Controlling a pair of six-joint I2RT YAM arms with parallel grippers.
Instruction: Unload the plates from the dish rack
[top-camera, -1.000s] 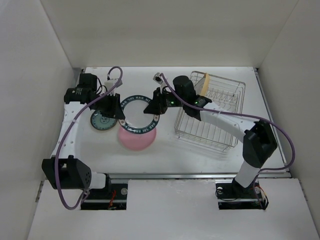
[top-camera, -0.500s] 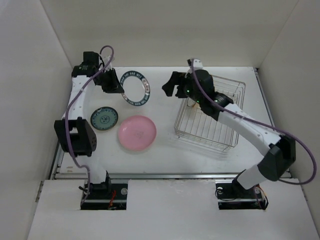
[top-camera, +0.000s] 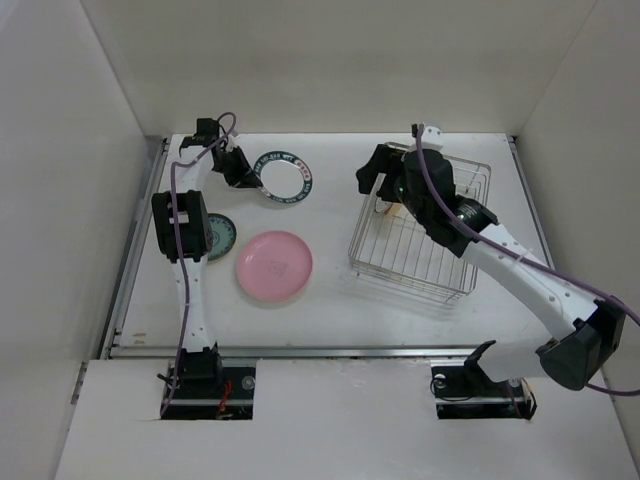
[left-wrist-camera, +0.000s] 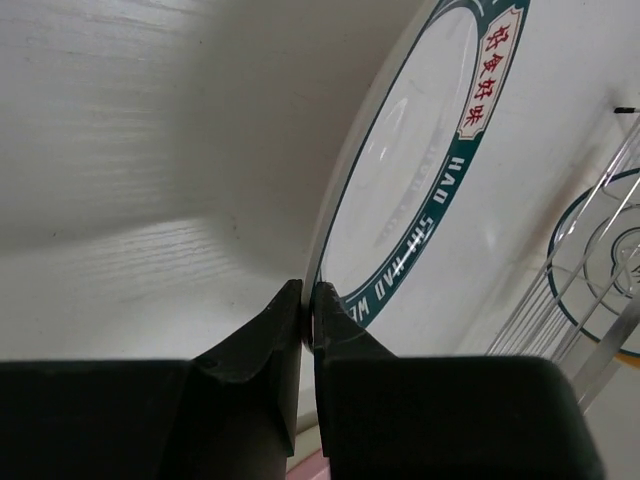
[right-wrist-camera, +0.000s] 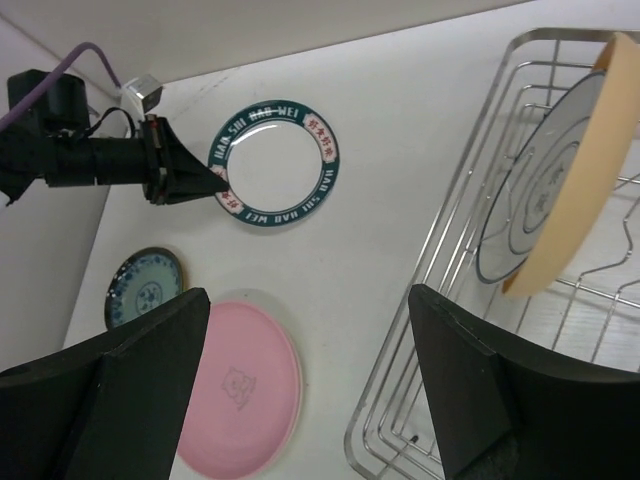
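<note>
My left gripper is shut on the left rim of the white dark-rimmed plate at the far middle of the table; the pinched rim shows between the closed jaws. A pink plate lies flat nearer the front. A small teal plate sits beside it, partly behind the left arm. My right gripper hangs open and empty over the far left corner of the dish rack. Two plates stand in the rack: a white ringed one and a yellow-orange one.
The rack's wire rim runs just right of my right gripper. White walls close in the table on the left, back and right. The left arm's purple cable hangs along its links.
The right gripper let go of the dark-rimmed plate, opened wide and moved right over the rack. The left gripper shut on the plate and carried it to the far middle.
</note>
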